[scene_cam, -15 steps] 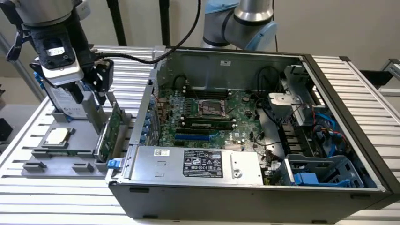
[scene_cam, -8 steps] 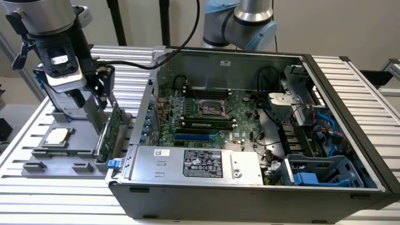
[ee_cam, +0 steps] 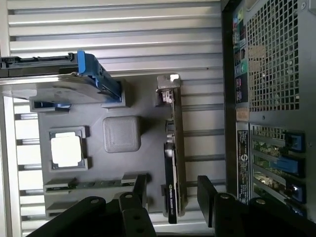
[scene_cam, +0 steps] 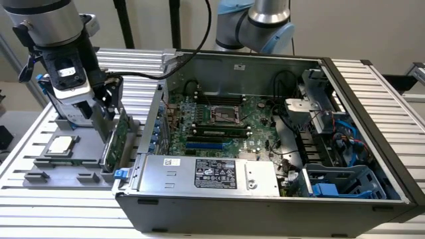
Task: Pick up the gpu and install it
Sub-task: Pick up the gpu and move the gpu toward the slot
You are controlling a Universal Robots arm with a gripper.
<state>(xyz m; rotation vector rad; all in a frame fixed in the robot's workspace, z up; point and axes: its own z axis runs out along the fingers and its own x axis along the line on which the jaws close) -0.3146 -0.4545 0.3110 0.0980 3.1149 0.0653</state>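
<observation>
Pincer [ee_cam: 173,180] hangs released astride the upright gpu [ee_cam: 176,128], wrist view showing gaps either side.

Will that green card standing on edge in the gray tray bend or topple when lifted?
The gpu is a flat board backed by a black cooler, so it is probably stiff. Standing on its thin edge in the gray tray, it might tip if nudged sideways. Its bare green circuitry looks delicate.

An open computer case [scene_cam: 265,211] rests on the slatted tabletop [scene_cam: 59,214], its motherboard [scene_cam: 219,119] exposed. Just beside it, a grey tray [scene_cam: 40,178] carries a square processor chip [scene_cam: 59,145] and a blue-railed hard drive [ee_cam: 59,86].
</observation>
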